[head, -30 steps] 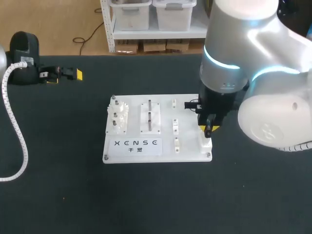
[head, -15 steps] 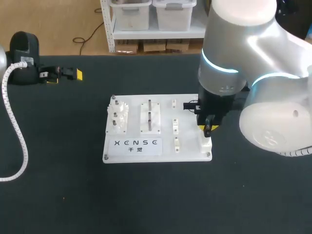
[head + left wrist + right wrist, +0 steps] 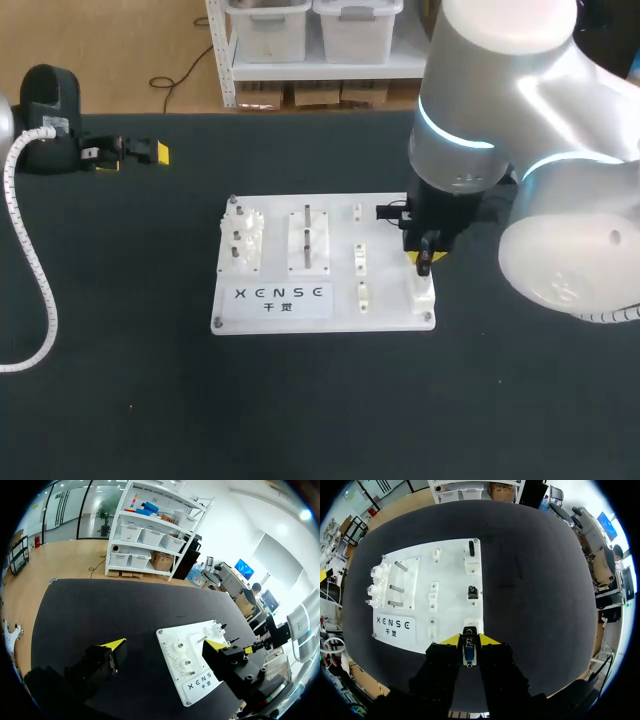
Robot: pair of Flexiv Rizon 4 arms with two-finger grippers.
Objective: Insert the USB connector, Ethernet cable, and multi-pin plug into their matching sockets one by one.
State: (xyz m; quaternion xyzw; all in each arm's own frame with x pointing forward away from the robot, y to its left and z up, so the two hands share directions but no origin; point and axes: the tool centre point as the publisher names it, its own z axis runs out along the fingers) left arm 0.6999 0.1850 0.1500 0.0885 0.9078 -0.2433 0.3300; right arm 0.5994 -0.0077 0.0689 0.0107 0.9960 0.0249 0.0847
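The right fingers [image 3: 451,640] clench a small connector [image 3: 468,652] right at the socket [image 3: 469,630] on the white board's [image 3: 385,300] corner. The left fingers [image 3: 114,643] hang released, holding nothing, over the surface [image 3: 120,350] well apart from the board

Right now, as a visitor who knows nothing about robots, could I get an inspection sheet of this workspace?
Surface: black table carrying a white board with pegs and sockets.
Job's things: a small plug held over the board's right edge, just short of a white socket; which of the three plugs it is, cannot tell.
Clutter: nothing seen.
Grippers: right claw shut on the plug; left claw open and empty at the table's far left.
Cables: white coiled hose along the left arm; no cable seen trailing from the plug.
Surroundings: nothing seen reaching over the table.
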